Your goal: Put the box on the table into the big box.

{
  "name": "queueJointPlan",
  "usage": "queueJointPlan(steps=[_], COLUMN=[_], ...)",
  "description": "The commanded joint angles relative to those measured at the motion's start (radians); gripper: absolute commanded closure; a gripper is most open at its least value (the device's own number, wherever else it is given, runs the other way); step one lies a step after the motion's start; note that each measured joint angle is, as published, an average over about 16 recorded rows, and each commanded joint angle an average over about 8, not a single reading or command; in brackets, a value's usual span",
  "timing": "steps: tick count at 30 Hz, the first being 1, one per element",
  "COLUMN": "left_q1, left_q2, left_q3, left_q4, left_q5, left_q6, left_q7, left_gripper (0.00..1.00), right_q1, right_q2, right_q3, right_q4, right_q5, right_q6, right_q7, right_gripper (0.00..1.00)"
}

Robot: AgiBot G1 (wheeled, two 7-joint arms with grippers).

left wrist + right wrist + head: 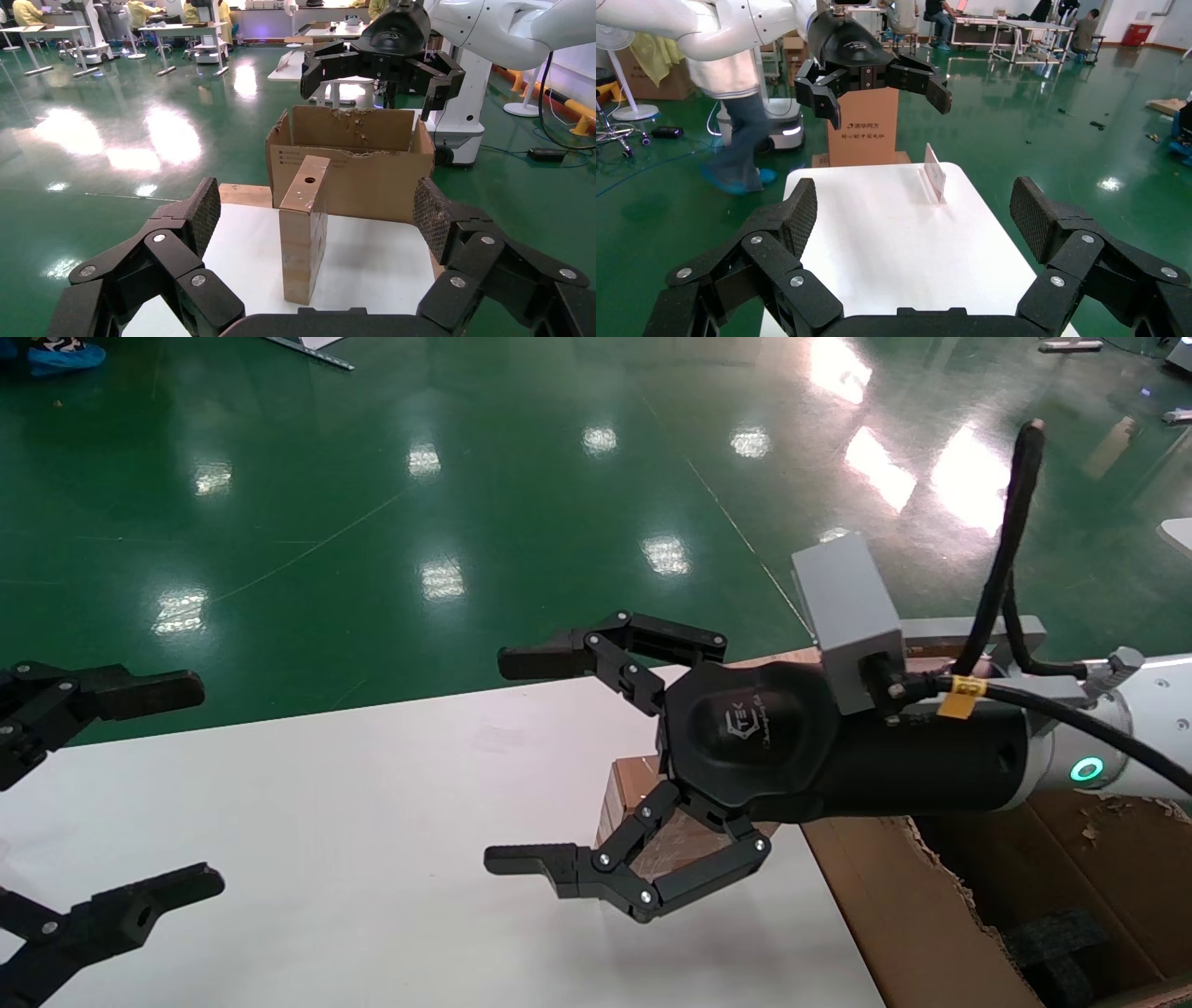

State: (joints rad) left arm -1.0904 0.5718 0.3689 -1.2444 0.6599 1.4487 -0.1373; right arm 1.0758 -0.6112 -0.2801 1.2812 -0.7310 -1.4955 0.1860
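The small brown taped box (626, 782) stands on edge on the white table (326, 822), near its right end, mostly hidden under my right gripper's palm. In the left wrist view the box (303, 225) stands upright with its round hole on top, just before the big box (351, 168). The big box (894, 915) with torn flaps stands at the table's right end. My right gripper (495, 761) is open and empty above the table, its fingers pointing left past the small box. My left gripper (209, 784) is open and empty at the table's left end, facing the box.
Black foam (1062, 943) lies inside the big box. In the right wrist view a small clear sign stand (935, 172) stands on the table (877, 225), and a printed carton (863, 126) stands beyond the table end. Green floor surrounds the table.
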Motion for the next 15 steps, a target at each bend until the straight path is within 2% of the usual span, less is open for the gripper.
queueJointPlan(steps=[1,15], left_q1=[0.000,0.000], left_q2=[0.000,0.000], left_q3=[0.000,0.000], left_q4=[0.000,0.000], left_q5=[0.000,0.000], left_q6=[0.000,0.000], left_q7=[0.000,0.000], left_gripper=[0.00,0.00], right_q1=[0.000,-0.001], right_q2=[0.000,0.001], right_q3=[0.000,-0.002], right_q4=[0.000,-0.004], right_q5=[0.000,-0.010], right_q6=[0.000,0.003], right_q7=[0.000,-0.004], right_gripper=[0.00,0.00])
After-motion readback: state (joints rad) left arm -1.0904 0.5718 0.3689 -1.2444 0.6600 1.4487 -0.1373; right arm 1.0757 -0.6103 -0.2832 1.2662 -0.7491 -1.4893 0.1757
